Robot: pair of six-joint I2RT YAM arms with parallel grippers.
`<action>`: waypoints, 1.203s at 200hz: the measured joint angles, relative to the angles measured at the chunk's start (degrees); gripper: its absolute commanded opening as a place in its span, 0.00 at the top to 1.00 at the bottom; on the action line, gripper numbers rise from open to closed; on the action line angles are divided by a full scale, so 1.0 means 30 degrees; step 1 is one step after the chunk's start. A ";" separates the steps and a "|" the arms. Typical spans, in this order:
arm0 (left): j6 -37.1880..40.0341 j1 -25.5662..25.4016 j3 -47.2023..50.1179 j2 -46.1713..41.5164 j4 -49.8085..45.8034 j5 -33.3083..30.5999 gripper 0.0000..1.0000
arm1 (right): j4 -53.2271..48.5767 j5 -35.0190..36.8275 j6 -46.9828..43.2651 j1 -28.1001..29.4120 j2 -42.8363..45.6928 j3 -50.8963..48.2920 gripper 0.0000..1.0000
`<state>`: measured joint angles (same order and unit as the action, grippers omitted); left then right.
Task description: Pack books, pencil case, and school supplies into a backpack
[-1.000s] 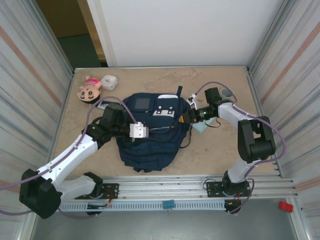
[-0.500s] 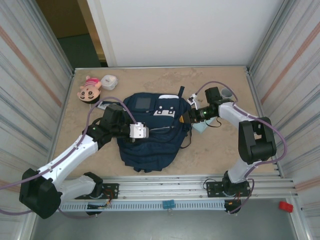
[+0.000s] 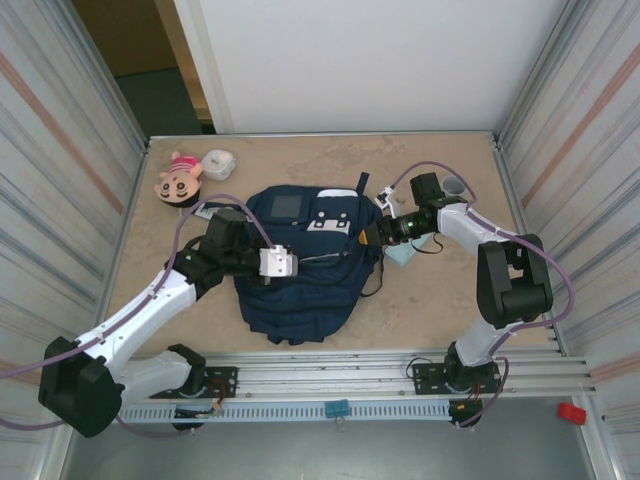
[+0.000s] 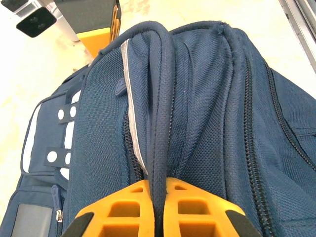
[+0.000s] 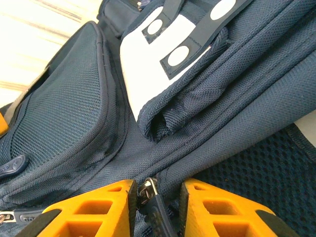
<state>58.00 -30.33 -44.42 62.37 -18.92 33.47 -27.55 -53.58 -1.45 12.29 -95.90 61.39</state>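
- Left arm (image 3: 148, 308): white moulded links, black joint housings, large black shoulder block.
- Right arm (image 3: 508, 282): black upper link, white forearm, black wrist section.
- Cables (image 3: 412, 169): lilac, one running loose along each arm in wide loops.
- Wrist camera housing (image 3: 278, 263): white, boxy, with dark openings on its face.
- Left fingers (image 4: 123, 212) and right fingers (image 5: 94, 210): orange plastic, ribbed with open rectangular pockets.
- Bases (image 3: 195, 376): black.

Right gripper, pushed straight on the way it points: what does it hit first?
The backpack: the right gripper sits at its navy fabric, a zipper pull between the parted fingers. Straight on presses into the mesh fold just ahead, probably at once.
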 measured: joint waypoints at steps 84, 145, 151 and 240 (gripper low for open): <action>0.0000 0.0000 0.0000 0.0000 0.0131 0.0000 1.00 | -0.0364 0.0000 0.0262 -0.0036 0.0022 0.0007 0.64; 0.0000 0.0000 0.0066 0.0000 0.0146 0.0000 1.00 | -0.0597 0.0131 0.0291 -0.0138 0.0109 0.0007 0.71; 0.0000 0.0000 0.0066 0.0000 0.0146 0.0000 1.00 | -0.0648 0.0160 0.0291 -0.0138 0.0109 0.0007 0.72; -0.0299 0.0000 0.0073 0.0000 0.0277 -0.0102 1.00 | -0.1537 0.0590 0.0255 -0.0138 0.0401 0.0488 1.00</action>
<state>57.10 -30.33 -44.21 62.37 -18.09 33.17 -32.16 -51.81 -0.69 11.88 -94.70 62.85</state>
